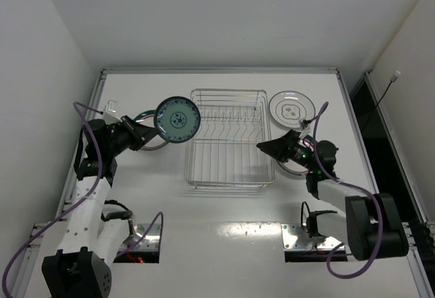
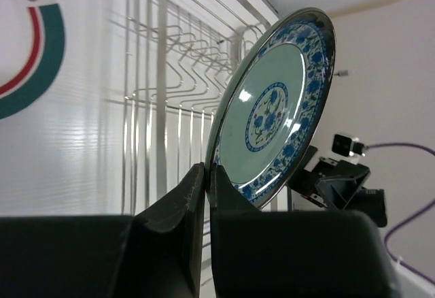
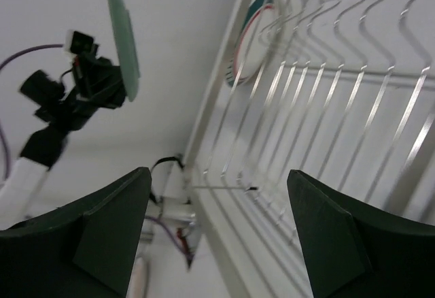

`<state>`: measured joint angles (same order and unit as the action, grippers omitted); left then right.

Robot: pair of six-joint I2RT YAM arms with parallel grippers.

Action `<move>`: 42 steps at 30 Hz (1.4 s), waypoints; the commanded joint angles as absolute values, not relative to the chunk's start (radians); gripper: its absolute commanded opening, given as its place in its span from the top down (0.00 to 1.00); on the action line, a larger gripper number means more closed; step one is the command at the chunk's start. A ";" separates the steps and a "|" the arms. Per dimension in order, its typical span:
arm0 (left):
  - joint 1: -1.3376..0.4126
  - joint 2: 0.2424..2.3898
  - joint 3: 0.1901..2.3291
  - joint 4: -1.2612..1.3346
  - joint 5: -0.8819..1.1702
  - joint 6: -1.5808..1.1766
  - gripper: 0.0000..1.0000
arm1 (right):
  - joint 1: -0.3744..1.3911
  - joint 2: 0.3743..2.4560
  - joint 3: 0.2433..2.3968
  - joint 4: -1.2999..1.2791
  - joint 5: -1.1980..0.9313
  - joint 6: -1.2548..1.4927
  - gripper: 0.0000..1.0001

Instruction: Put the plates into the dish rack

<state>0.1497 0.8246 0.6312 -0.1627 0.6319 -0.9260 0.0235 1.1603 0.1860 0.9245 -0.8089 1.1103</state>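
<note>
My left gripper point(image 1: 153, 133) is shut on the lower rim of the small teal-blue patterned plate point(image 1: 177, 120) and holds it upright in the air, just left of the silver wire dish rack point(image 1: 230, 141). In the left wrist view the fingers point(image 2: 194, 189) pinch the plate point(image 2: 275, 107) by its edge. A white plate with a green-red rim point(image 1: 141, 116) lies on the table under the left gripper. The white plate with grey motif point(image 1: 291, 107) lies flat at the back right. My right gripper point(image 1: 262, 147) is open and empty at the rack's right side.
The rack's upright tines point(image 3: 340, 101) stand in a row and hold no plate. The right wrist view shows the teal plate edge-on point(image 3: 122, 39) and the green-red rimmed plate point(image 3: 246, 43) beyond the rack. White walls enclose the table at the left, back and right.
</note>
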 commanded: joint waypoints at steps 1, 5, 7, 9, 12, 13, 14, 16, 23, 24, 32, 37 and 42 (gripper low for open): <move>0.108 0.813 0.682 -0.086 0.701 -0.914 1.00 | 0.078 1.184 0.160 1.444 -0.865 1.414 0.21; 0.023 0.836 0.683 -0.086 0.640 -0.905 1.00 | 0.165 1.105 0.280 1.188 -0.828 1.281 0.24; -0.037 0.850 0.673 -0.086 0.608 -0.905 1.00 | 0.218 1.063 0.348 1.028 -0.799 1.189 0.24; -0.073 0.874 0.664 -0.052 0.574 -0.919 1.00 | 0.251 1.022 0.394 0.853 -0.776 1.116 0.25; -0.152 0.887 0.653 -0.005 0.533 -0.945 1.00 | 0.307 1.012 0.477 0.692 -0.746 0.982 0.25; -0.170 0.912 0.653 0.006 0.523 -0.956 1.00 | 0.331 1.025 0.507 0.619 -0.746 0.938 0.25; -0.208 0.922 0.653 0.015 0.514 -0.956 1.00 | 0.340 1.025 0.518 0.592 -0.735 0.921 0.25; -0.250 0.933 0.679 0.015 0.494 -0.956 1.00 | 0.365 1.063 0.543 0.542 -0.726 0.896 0.25; -0.342 0.979 0.703 0.058 0.442 -0.985 1.00 | 0.385 1.129 0.575 0.519 -0.712 0.873 0.25; -0.353 0.979 0.703 0.058 0.430 -0.994 1.00 | 0.396 1.140 0.575 0.506 -0.712 0.864 0.25; -0.488 1.025 0.703 0.129 0.387 -1.039 1.00 | 0.405 1.193 0.584 0.515 -0.703 0.854 0.32; -0.532 1.057 0.722 0.123 0.351 -1.028 1.00 | 0.405 1.193 0.615 0.482 -0.692 0.854 0.97; -0.532 1.068 0.832 -0.081 0.244 -0.956 0.48 | 0.394 1.164 0.721 0.284 -0.518 0.764 1.00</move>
<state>-0.5251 1.0721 0.7254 -0.0238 0.3286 -0.9936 0.3920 1.2003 0.6128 0.3576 -0.6380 0.8486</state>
